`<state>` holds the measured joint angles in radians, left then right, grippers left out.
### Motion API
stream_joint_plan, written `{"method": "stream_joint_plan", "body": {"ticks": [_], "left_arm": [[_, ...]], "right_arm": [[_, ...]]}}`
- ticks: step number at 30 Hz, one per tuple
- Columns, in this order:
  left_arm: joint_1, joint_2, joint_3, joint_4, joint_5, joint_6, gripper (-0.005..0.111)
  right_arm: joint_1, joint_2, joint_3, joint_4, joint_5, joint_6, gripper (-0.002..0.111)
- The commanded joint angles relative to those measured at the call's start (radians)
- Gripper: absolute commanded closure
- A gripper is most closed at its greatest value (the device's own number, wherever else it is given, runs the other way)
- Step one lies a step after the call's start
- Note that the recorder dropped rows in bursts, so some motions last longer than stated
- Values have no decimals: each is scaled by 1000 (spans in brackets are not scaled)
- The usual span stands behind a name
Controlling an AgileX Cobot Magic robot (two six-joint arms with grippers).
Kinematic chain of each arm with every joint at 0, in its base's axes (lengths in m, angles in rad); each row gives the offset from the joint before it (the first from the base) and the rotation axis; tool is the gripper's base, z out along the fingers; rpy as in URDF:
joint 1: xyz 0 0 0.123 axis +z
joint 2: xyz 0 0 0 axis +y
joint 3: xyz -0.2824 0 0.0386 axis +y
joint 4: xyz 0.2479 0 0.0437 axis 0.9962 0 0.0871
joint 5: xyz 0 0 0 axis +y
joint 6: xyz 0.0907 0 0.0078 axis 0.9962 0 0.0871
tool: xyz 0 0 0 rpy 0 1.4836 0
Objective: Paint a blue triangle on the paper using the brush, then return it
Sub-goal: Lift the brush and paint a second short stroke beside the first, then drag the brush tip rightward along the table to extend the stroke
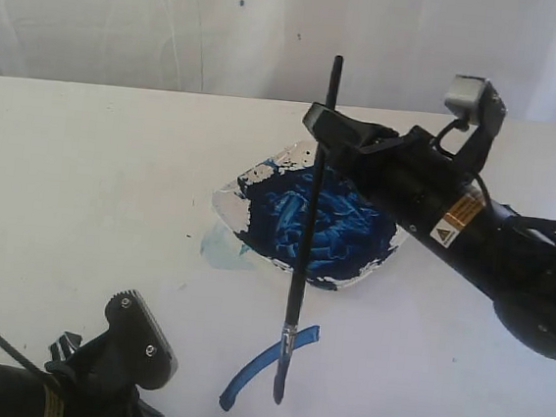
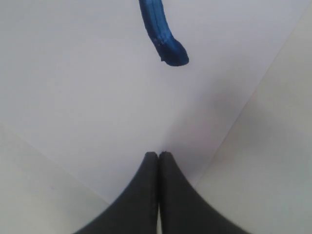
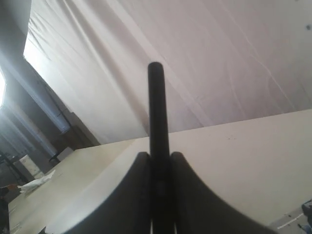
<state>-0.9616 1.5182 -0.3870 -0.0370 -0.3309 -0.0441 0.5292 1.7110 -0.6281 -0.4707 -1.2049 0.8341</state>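
My right gripper is shut on the upper part of the brush, holding it nearly upright in front of the paint dish. The brush's blue-stained tip is above the paper beside one curved blue stroke, the only part of the blue triangle that shows. In the right wrist view the black handle rises from between the fingers of the right gripper. My left gripper is shut and empty over a corner of the paper, near the end of the stroke.
The dish holds thick dark-blue paint, and a pale blue smear lies at its near left corner. The left arm sits low at the front left. A white curtain hangs behind the table's far edge.
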Motion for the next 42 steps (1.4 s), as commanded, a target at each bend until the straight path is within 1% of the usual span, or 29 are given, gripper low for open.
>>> {"method": "stream_joint_plan", "body": {"ticks": [1, 12, 36, 42], "left_arm": [[3, 5, 7, -7, 31, -1, 107], [3, 5, 7, -7, 33, -1, 107], [3, 5, 7, -7, 31, -1, 107], [3, 5, 7, -7, 31, -1, 107]], "right_arm": [[34, 57, -74, 5, -16, -10, 108], [109, 156, -152, 8, -16, 0, 108], [113, 215, -154, 4, -16, -4, 108], [108, 215, -126, 10, -16, -4, 108]]}}
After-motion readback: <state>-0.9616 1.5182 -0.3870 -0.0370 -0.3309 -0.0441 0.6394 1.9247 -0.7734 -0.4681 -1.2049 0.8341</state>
